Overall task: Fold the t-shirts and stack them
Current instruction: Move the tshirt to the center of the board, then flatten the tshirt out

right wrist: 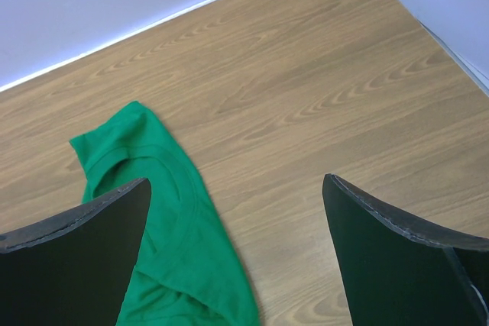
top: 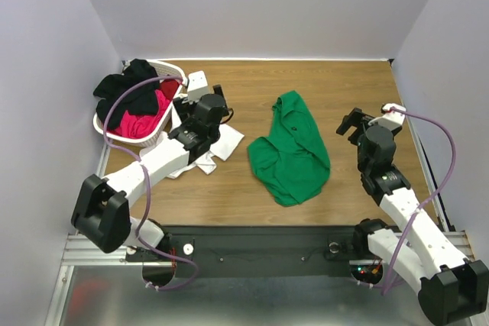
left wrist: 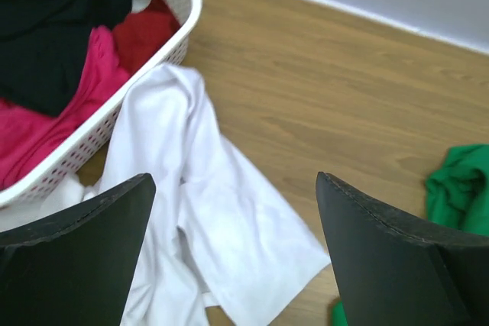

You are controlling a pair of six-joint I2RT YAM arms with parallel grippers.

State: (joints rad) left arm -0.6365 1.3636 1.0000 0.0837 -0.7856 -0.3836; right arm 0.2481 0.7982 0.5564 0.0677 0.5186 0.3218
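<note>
In the lower part of the top view the two arms rise from their bases at the near table edge. The left gripper [top: 214,104] reaches toward the upper left of the frame and hangs over the white t-shirt [top: 223,143]. In its wrist view its two dark fingers [left wrist: 76,265] stand wide apart with nothing between them, so it is open, probably to come down on the cloth. The right gripper [top: 352,122] is at the right of the frame, well apart from the garments; its jaws are also spread and empty, and it hovers over bare wooden table [top: 351,82].

Between the arms, at the centre, lies the green t-shirt [top: 290,150]. It is not flat but bunched into a long crumpled shape, with the round collar toward the far end; the cloth looks soft and matte, with a ribbed neck seam. The white t-shirt is thin and wrinkled; it lies just beside the laundry basket [top: 174,72] and appears to touch its wall, so it seems next to be spread.

Further, at the upper left, the basket is of white plastic lattice with a smooth rim; the black t-shirt [top: 126,89] hangs over its far edge and the red t-shirt [top: 141,121] fills the inside. Nothing is folded yet; the task seems at its beginning.
</note>
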